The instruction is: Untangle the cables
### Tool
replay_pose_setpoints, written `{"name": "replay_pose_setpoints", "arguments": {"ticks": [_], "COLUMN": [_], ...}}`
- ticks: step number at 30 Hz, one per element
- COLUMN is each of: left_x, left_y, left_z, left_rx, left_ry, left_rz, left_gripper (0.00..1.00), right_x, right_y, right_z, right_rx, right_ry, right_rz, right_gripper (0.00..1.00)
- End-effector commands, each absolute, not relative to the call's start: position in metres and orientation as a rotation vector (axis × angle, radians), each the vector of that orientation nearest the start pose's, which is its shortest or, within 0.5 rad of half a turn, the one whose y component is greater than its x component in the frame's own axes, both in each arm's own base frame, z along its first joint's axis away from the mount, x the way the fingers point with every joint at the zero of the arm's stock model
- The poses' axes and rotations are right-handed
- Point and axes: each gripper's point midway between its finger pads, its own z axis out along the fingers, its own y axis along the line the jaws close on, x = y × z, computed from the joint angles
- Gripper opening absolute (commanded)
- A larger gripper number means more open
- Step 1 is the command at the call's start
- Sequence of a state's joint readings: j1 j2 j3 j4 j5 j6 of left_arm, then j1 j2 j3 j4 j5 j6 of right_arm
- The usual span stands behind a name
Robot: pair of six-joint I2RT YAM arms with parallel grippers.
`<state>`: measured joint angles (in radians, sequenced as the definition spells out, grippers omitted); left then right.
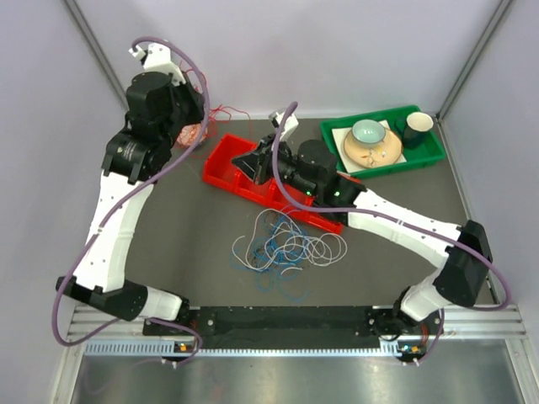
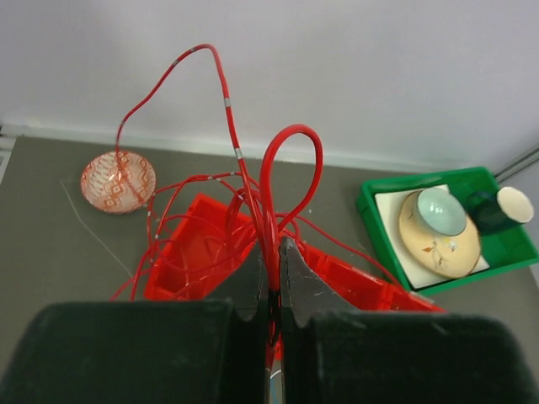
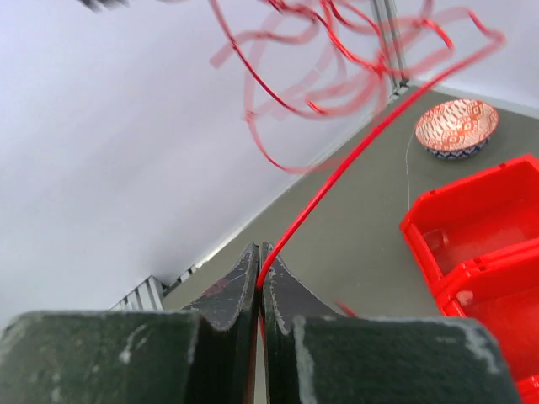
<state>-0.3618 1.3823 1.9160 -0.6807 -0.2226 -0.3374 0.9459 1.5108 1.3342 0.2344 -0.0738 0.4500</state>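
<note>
Bare tabletop (image 1: pixel 177 244) lies open left of the loose cables (image 1: pixel 290 246), and another free stretch runs right of them, under my right arm (image 1: pixel 396 223). The red tray (image 1: pixel 221 168) blocks the middle, the green tray (image 1: pixel 421 160) fills the far right corner, and the patterned bowl (image 2: pixel 118 181) stands near the far wall. Loops of red cable (image 2: pixel 290 139) crowd the air between my left gripper (image 2: pixel 271 252) and my right gripper (image 3: pixel 258 257), both pinched tight on it.

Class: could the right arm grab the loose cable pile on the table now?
Probably not yet: the right gripper is shut on a red cable; the pile itself lies uncovered.
</note>
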Motion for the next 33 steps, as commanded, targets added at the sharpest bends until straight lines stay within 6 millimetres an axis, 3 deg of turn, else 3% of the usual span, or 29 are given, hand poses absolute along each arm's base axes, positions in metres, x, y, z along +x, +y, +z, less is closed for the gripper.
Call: {"name": "replay_pose_setpoints", "arguments": {"ticks": [1,3,5,6,8,12,17,21,26,33], "left_x": [0.391,0.402,0.415,0.420,0.436,0.464,0.497,0.511,0.524,0.525], "left_y": [-0.110,-0.107,-0.105,-0.108,-0.111,-0.129,-0.150,-0.161,-0.158,-0.132], "left_z": [0.464,0.450,0.433,0.426,0.406,0.365,0.313,0.279,0.248,0.219], "left_rx": [-0.167,-0.175,-0.188,-0.189,-0.200,-0.216,-0.234,-0.262,-0.331,-0.442], "left_ry": [1.718,1.746,1.788,1.802,1.833,1.919,2.025,2.089,2.138,2.170], "left_rz": [-0.324,-0.321,-0.328,-0.355,-0.377,-0.491,-0.603,-0.674,-0.705,-0.665], "left_gripper": [0.00,0.00,0.00,0.00,0.00,0.00,0.00,0.00,0.00,0.00], "right_x": [0.288,0.301,0.322,0.329,0.349,0.369,0.376,0.377,0.383,0.383], "right_y": [0.438,0.438,0.439,0.440,0.441,0.443,0.437,0.424,0.412,0.410], "right_z": [0.374,0.377,0.360,0.367,0.351,0.341,0.329,0.318,0.312,0.307], "right_rx": [-0.455,-0.427,-0.399,-0.383,-0.347,-0.310,-0.299,-0.290,-0.273,-0.272], "right_ry": [1.540,1.542,1.595,1.590,1.632,1.671,1.713,1.739,1.752,1.760], "right_rz": [1.131,1.126,1.097,1.100,1.093,1.114,1.113,1.092,1.066,1.065], "right_gripper": [0.00,0.00,0.00,0.00,0.00,0.00,0.00,0.00,0.00,0.00]}}
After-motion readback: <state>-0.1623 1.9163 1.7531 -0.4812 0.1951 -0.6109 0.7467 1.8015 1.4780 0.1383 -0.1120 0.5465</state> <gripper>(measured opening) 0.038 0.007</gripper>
